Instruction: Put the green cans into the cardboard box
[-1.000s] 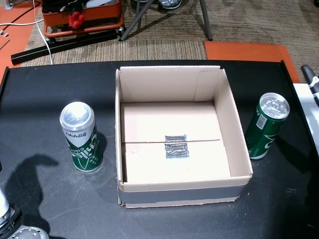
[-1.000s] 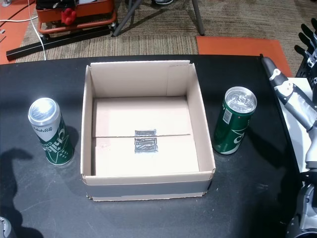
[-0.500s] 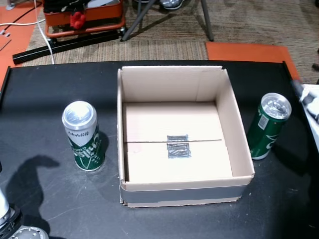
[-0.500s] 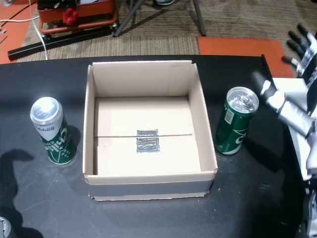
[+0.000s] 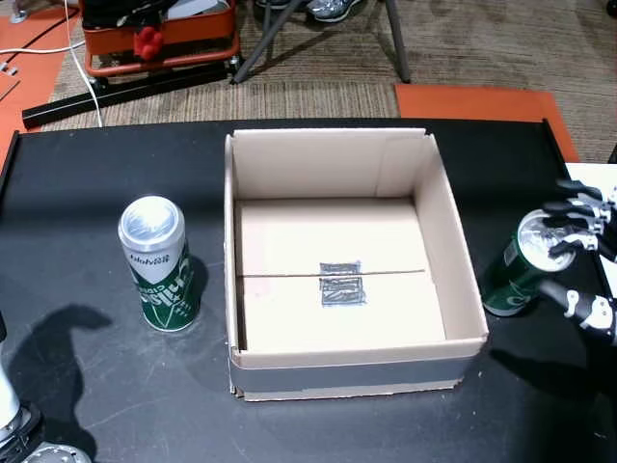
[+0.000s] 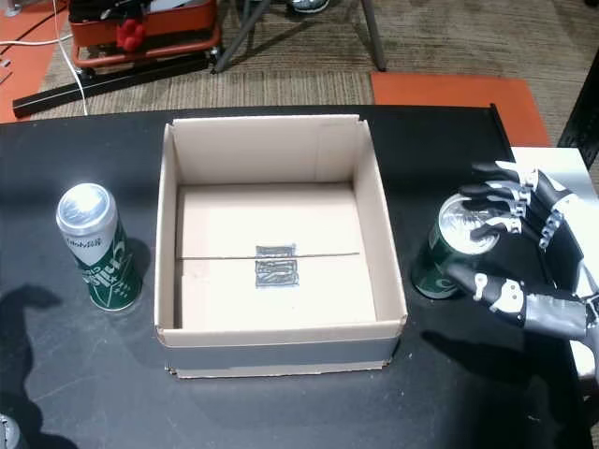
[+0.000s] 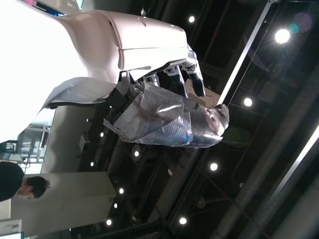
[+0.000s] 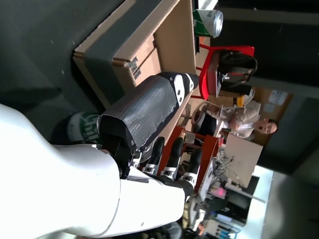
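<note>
In a head view, an open cardboard box [image 5: 337,270] sits in the middle of a black table [image 5: 87,183], its floor bare apart from a grey taped patch. One green can [image 5: 160,265] stands upright on the table to the left of the box, apart from its wall. A second green can [image 5: 525,265] is tilted on its base just beside the box's right wall, and the right hand [image 5: 576,258] is at it, fingers spread over its silver top and thumb low at its side; the can rests on the table. In the other head view the same box [image 6: 276,248] shows, with the left green can [image 6: 96,248] upright and untouched and the right green can [image 6: 451,253] partly covered by the right hand [image 6: 513,253]. Its fingers [image 6: 496,192] arch apart over the lid, and the thumb reaches in below; whether they press on the can cannot be told. Beyond the table lie carpet and an orange machine [image 6: 140,28]. The left wrist view is turned and shows the left hand [image 7: 172,117] against a dark ceiling with lights, its fingers curled in and holding nothing. The right wrist view, also turned, shows the right hand [image 8: 149,139] above the green can [image 8: 82,130], with the box [image 8: 144,45] and the far can [image 8: 208,21] beyond, and a seated person in the background.
</note>
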